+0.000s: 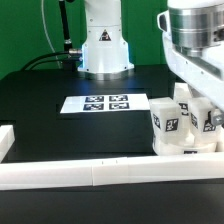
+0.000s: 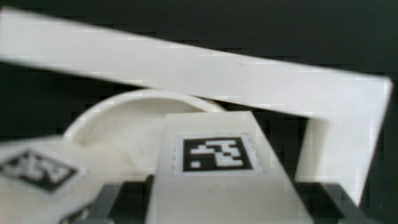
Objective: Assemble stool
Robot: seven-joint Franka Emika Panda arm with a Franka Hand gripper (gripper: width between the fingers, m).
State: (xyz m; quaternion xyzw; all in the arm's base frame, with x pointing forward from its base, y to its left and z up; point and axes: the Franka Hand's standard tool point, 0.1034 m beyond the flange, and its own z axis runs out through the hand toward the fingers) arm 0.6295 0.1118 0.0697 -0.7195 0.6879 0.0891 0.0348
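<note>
In the wrist view a white leg block (image 2: 217, 150) with a black-and-white tag sits between my gripper's (image 2: 222, 205) two dark fingers (image 2: 135, 200), which press its sides. The round white seat (image 2: 128, 112) lies just beyond the block. Another tagged white piece (image 2: 36, 170) shows beside it. In the exterior view the gripper (image 1: 197, 100) hangs at the right over a cluster of tagged leg blocks (image 1: 169, 120). The seat cannot be told apart there.
A white border rail (image 1: 95, 175) runs along the front, with another rail (image 1: 6, 140) at the exterior view's left. Its corner (image 2: 267, 75) shows behind the seat in the wrist view. The marker board (image 1: 105, 103) lies mid-table before the robot base (image 1: 105, 45).
</note>
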